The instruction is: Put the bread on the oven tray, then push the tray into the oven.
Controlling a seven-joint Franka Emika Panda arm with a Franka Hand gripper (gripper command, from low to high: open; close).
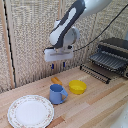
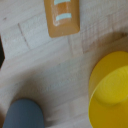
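Hovering above the wooden table [image 1: 95,107], the clamp [image 1: 57,63] hangs in the air over the bread [image 1: 56,80], well clear of it and holding nothing. Its two blue-tipped fingers [image 1: 64,63] point down with a gap between them, parted fully. Bread lies flat on the table, just behind the blue mug [image 1: 57,93] and near the yellow bowl [image 1: 77,87], which sits toward the exterior view's right of it. A patterned plate [image 1: 30,111] rests at the front, on the exterior view's left. The oven [image 1: 114,56] stands at the exterior view's right, door open, with the oven pan [image 1: 96,72] lying low in front of it. Wrist view shows bread [image 2: 62,17], bowl [image 2: 110,90] and mug [image 2: 22,114] from above; no fingers visible there.
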